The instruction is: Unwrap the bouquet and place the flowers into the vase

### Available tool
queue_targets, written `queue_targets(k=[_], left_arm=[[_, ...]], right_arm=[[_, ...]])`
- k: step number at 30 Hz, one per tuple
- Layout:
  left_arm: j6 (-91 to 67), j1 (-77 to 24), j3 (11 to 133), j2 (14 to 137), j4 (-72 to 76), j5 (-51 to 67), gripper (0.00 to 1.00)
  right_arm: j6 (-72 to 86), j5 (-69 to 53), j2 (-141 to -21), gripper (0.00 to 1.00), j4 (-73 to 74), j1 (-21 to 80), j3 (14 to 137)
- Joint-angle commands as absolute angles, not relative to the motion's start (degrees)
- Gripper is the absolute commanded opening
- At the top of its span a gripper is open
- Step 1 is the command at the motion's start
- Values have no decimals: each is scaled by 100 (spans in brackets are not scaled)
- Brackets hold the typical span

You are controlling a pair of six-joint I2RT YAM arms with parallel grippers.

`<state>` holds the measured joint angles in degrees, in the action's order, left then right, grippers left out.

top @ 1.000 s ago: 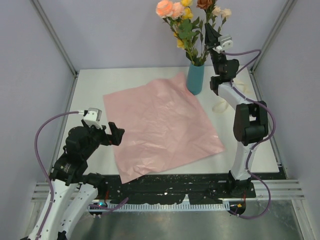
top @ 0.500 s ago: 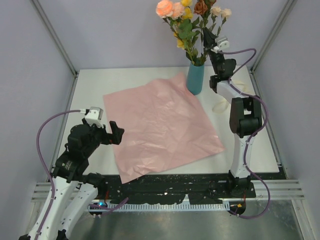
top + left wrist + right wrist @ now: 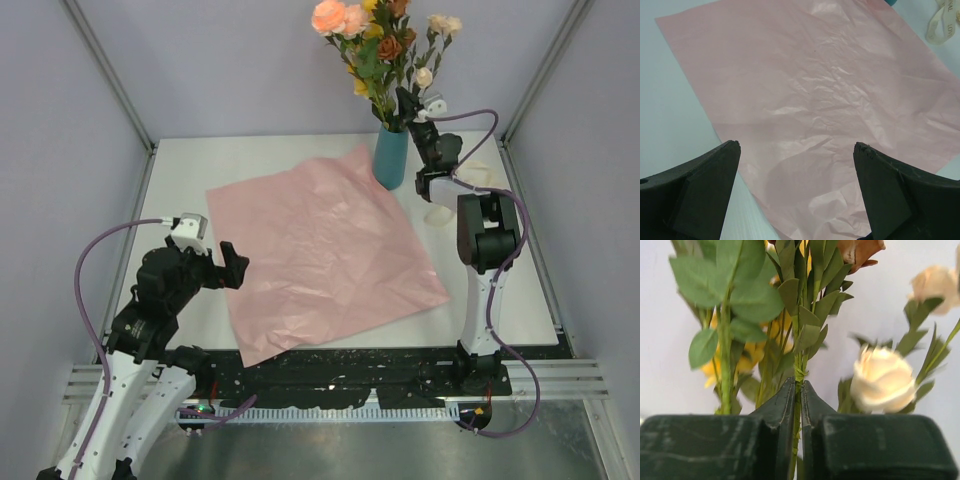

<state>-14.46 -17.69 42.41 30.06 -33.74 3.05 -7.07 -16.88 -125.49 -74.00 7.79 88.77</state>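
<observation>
Flowers point(image 3: 385, 45) stand in the vase point(image 3: 391, 158) at the far side of the table point(image 3: 180, 180), a little right of centre. Their green stems run down into the narrow rim. The blooms fan out above it: peach-pink at the far left, yellow among the leaves, rusty orange in the middle, cream to the right. The teal vase is upright at the far corner of the pink paper point(image 3: 320, 250); whether its base rests on that corner or just beside it, I cannot tell.

The right gripper point(image 3: 403, 100) is just above the vase rim, on its right side, reaching in among the flowers. In the right wrist view its two dark fingers point(image 3: 780, 405) are pressed almost together on one thin green stem point(image 3: 798, 360), with leaves around it and a cream bloom point(image 3: 883, 380) just to the right.

The left gripper point(image 3: 232, 266) hovers at the near left, over the near-left edge of the paper, well apart from the vase. Its jaws are spread wide and hold nothing. The left wrist view shows the paper lying flat and creased on the table.

A cream ribbon point(image 3: 440, 213) lies loose on the table to the right of the vase, beside the right arm.
</observation>
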Motion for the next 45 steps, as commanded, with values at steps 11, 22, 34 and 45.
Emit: queue_targets(k=[11,22,34,45], left_arm=[[-1415,-1784,4403,2892,-3243,483,100],[-1406,-1784,4386,2865,-3252,501,100],[-1380,-1784,4359,2576,-3243,325,100],[-1354,-1784,4324,2470,-3252,203,100]], right_arm=[[-501,-1424,-11427,48,-9141,844,7620],[244,-1073,-10381,51,-8737,853,6830],[1802,-615,-7719,64,-3907,931,5730],[1924,-685,-5952,96,268,1213,5196]])
